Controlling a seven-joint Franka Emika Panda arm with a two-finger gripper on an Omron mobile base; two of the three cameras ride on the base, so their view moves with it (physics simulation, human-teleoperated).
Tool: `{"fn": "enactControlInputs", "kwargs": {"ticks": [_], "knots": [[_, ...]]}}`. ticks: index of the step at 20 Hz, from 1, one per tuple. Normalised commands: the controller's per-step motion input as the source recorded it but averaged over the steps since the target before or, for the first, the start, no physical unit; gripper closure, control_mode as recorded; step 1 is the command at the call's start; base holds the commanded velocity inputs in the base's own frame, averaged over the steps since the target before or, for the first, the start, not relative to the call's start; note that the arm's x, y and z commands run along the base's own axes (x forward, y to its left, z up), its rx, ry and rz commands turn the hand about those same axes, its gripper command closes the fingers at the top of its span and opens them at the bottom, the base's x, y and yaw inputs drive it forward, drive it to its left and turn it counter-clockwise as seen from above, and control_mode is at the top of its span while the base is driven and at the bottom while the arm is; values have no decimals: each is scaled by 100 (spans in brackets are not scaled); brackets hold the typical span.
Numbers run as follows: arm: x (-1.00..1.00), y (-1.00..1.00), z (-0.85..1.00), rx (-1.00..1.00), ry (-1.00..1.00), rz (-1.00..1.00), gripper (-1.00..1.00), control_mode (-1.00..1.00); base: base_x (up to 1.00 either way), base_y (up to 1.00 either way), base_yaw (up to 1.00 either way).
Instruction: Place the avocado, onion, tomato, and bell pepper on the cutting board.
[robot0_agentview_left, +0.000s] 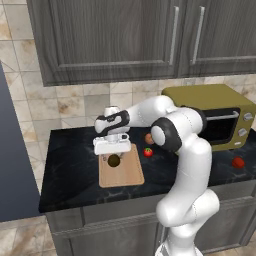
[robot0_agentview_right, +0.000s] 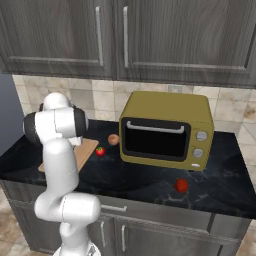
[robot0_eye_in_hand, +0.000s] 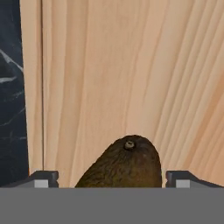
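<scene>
The dark olive-brown avocado (robot0_agentview_left: 114, 160) (robot0_eye_in_hand: 124, 164) lies on the light-wood cutting board (robot0_agentview_left: 125, 174) (robot0_agentview_right: 86, 150) (robot0_eye_in_hand: 131, 65). My gripper (robot0_agentview_left: 113, 155) (robot0_eye_in_hand: 112, 180) hangs straight over it, open. In the hand view its fingertips (robot0_eye_in_hand: 43, 179) stand on either side of the avocado with a little gap to it. The tan-orange onion (robot0_agentview_left: 149, 138) (robot0_agentview_right: 114, 139) and the green-topped red tomato (robot0_agentview_left: 148, 152) (robot0_agentview_right: 100, 151) rest on the dark counter just right of the board. The plain red bell pepper (robot0_agentview_left: 238, 162) (robot0_agentview_right: 181, 185) sits far right, near the counter's front.
An olive-yellow toaster oven (robot0_agentview_left: 215, 117) (robot0_agentview_right: 167, 127) stands at the back right of the black counter (robot0_agentview_left: 70, 170). Dark wall cabinets (robot0_agentview_left: 115, 35) hang above. My arm reaches over the board from the right.
</scene>
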Motion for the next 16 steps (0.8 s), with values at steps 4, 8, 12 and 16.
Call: {"fn": "enactControlInputs", "kwargs": {"ticks": [4, 8, 12, 16], "knots": [[0, 0, 21, 0, -9, 0, -100, -100, 0, 0, 0], [-7, 0, 44, -1, -17, 0, -100, -100, 0, 0, 0], [-25, 0, 43, -2, -21, 0, -100, -100, 0, 0, 0], [-36, 0, 35, 0, -20, 0, -100, -100, 0, 0, 0]]}}
